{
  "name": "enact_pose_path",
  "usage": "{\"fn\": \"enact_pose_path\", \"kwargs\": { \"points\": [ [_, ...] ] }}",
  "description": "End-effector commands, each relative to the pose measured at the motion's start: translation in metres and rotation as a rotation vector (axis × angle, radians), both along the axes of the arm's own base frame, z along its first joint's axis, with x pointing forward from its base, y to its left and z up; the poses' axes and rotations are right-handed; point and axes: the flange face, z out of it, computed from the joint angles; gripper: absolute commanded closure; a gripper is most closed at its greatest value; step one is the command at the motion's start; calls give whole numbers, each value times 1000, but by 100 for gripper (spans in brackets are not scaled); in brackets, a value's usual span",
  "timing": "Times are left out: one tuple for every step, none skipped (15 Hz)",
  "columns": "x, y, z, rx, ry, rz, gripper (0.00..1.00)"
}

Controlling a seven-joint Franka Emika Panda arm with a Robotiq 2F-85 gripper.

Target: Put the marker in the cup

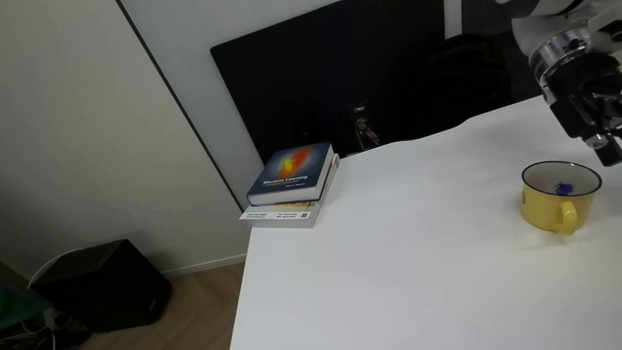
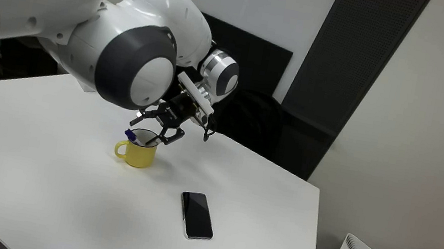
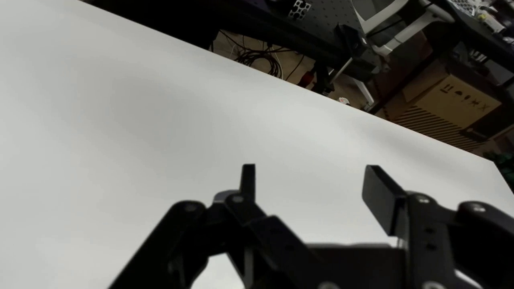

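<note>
The yellow cup (image 1: 554,214) stands upright on the white table. It also shows in an exterior view (image 2: 140,157), its handle pointing left there. The marker (image 2: 131,135) is in the cup, its blue end at the rim and a bit of whitish body below it. The marker's blue end (image 1: 563,188) shows through the cup's mouth; the rest is hidden by the cup. My gripper (image 2: 140,133) is above and beyond the cup, apart from the marker. In the wrist view my gripper (image 3: 311,165) is open with nothing between its fingers; cup and marker are out of that view.
A black phone (image 2: 197,216) lies on the white table (image 2: 260,221). Stacked books (image 1: 291,175) sit at a table corner. A dark monitor (image 1: 330,73) stands behind the table. A cardboard box (image 3: 457,100) is beyond the table edge.
</note>
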Motion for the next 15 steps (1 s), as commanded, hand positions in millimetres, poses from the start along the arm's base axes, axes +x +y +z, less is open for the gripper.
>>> {"fn": "enact_pose_path", "kwargs": {
  "points": [
    [5,1,4,-46,-26,-13,1],
    [9,2,8,-53,-59,5,0],
    [15,5,15,-63,-103,27,0],
    [20,6,22,-71,-139,38,0],
    [25,9,33,-70,-178,52,0],
    [28,11,42,-71,-211,64,0],
    [31,13,51,-78,-234,76,0],
    [35,14,61,-82,-267,79,0],
    [41,14,70,-83,-299,70,0],
    [46,14,77,-90,-332,51,0],
    [50,13,83,-91,-358,33,0],
    [56,11,89,-95,-396,-7,0],
    [62,9,94,-94,-433,-34,0],
    [67,6,98,-89,-471,-45,0],
    [73,4,101,-87,-512,-65,0]
  ]
}}
